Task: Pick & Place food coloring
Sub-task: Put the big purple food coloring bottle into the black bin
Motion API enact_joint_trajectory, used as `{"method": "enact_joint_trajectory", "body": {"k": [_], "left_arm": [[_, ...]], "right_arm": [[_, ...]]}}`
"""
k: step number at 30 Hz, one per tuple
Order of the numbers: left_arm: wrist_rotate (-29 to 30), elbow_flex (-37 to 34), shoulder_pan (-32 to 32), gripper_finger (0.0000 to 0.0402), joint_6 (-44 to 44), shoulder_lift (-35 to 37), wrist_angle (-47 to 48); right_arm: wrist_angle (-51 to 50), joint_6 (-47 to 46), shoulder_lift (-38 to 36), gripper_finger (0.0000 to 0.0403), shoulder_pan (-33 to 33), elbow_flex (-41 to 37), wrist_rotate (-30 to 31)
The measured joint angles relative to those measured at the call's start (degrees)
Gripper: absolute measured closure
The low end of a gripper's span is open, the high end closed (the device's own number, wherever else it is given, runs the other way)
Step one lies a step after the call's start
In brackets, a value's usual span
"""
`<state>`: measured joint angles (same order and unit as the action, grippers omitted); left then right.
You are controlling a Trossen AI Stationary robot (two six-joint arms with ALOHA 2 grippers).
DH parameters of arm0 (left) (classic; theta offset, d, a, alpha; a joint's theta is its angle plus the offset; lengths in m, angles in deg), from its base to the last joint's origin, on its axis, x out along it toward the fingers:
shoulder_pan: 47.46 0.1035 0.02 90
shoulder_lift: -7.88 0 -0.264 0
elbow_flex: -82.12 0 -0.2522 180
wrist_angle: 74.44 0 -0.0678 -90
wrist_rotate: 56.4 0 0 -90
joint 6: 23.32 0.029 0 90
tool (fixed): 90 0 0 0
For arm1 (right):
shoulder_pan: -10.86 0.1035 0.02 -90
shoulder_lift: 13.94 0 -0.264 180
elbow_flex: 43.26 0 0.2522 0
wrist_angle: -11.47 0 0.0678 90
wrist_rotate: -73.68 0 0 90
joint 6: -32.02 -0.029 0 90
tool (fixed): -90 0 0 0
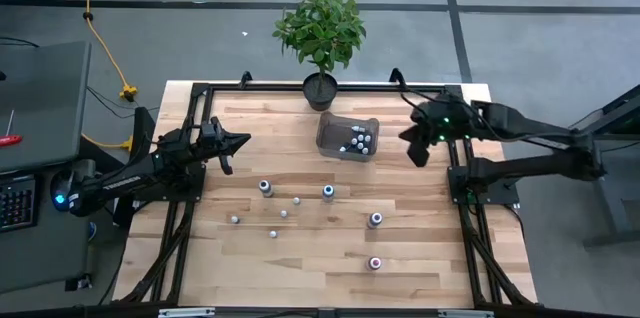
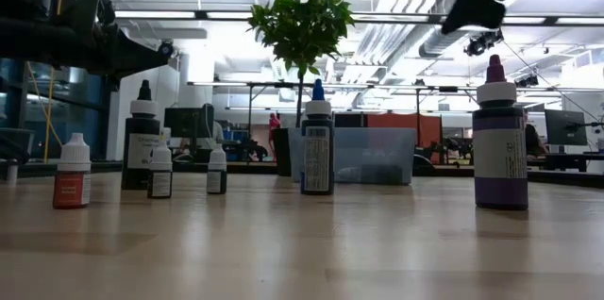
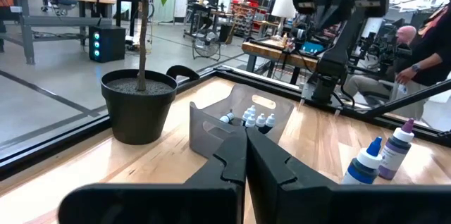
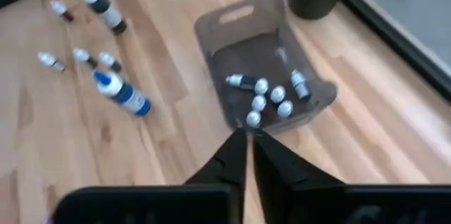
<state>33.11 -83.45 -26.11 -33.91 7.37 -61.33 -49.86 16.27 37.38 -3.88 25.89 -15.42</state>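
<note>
Several food coloring bottles stand upright on their bases on the wooden table (image 1: 420, 258), among them a blue-capped one (image 1: 328, 191), one near the middle right (image 1: 375, 220) and one near the front (image 1: 375, 263). More bottles (image 4: 271, 94) lie inside the clear plastic bin (image 1: 347, 136). My right gripper (image 1: 415, 153) hangs shut and empty above the table, just right of the bin. In its wrist view the shut fingers (image 4: 246, 146) point down at the bin's near wall. My left gripper (image 1: 240, 141) waits shut at the table's left, level, pointing toward the bin (image 3: 232, 122).
A potted plant (image 1: 320, 38) stands at the far edge just behind the bin. In the low view a large purple-capped bottle (image 2: 500, 144), a blue-capped one (image 2: 317, 144) and a black one (image 2: 142, 140) stand tall. A black frame (image 1: 195, 218) borders the table.
</note>
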Motion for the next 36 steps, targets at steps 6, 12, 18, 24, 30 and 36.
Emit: {"method": "enact_joint_trajectory", "body": {"k": [6, 12, 18, 24, 30, 36], "left_arm": [[0.00, 0.00, 0.00, 0.0401, 0.02, 0.00, 0.01], [0.00, 0.00, 0.00, 0.0401, 0.02, 0.00, 0.00], [0.00, 0.00, 0.00, 0.0401, 0.00, 0.01, 0.00], [0.00, 0.00, 0.01, 0.0401, 0.02, 0.00, 0.02], [0.00, 0.00, 0.01, 0.0401, 0.01, 0.01, 0.01], [0.00, 0.00, 0.00, 0.0401, 0.02, 0.00, 0.00]], "right_arm": [[4.85, -1.15, -10.45, 0.0393, 0.02, -10.96, -4.49], [12.16, -3.35, -20.27, 0.0401, 0.15, -21.61, -7.91], [20.83, -3.47, -28.65, 0.0402, 1.57, -30.25, -10.06], [31.31, -2.98, -33.88, 0.0402, 3.69, -36.79, -10.98], [45.12, -2.99, -36.18, 0.0403, 5.10, -42.42, -13.24], [49.34, -4.79, -37.95, 0.0403, 5.53, -47.41, -13.23]]}}
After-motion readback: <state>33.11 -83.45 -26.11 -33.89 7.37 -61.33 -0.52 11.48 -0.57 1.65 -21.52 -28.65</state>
